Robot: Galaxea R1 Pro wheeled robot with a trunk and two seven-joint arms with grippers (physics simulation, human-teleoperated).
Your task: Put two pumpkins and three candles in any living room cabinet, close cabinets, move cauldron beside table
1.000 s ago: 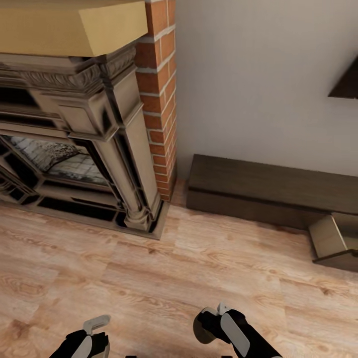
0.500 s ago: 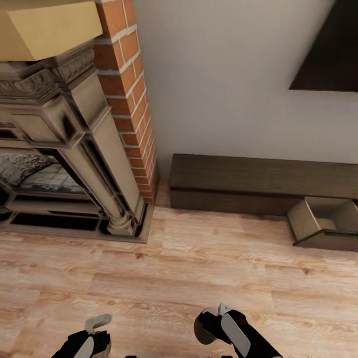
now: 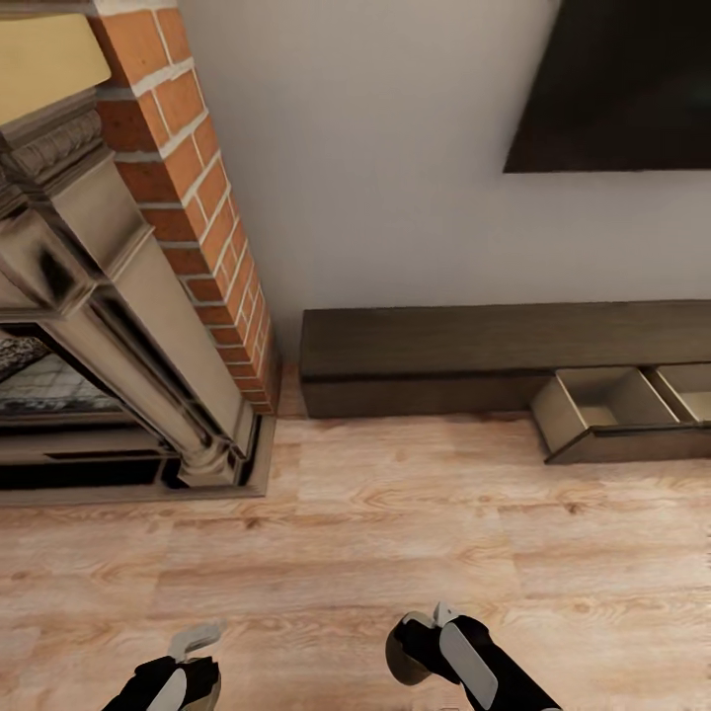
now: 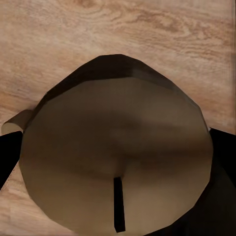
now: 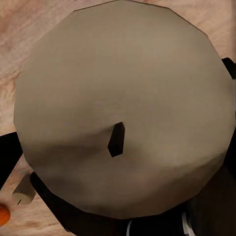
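The floor (image 3: 395, 533) is pale wood with wavy grain. The cabinet (image 3: 434, 355) is dark brown; its open drawers (image 3: 602, 400) are tan inside. Bricks (image 3: 212, 237) are orange-red with light mortar, beside a white wall (image 3: 375, 178). Each candle (image 4: 118, 152) (image 5: 123, 108) is tan-brown with a dark wick.

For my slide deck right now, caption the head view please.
Both grippers carry candles toward the low cabinet, its drawer open, right of the brick fireplace.

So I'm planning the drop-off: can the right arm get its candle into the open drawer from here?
Probably not yet: bare floor separates the right gripper from the open drawer.
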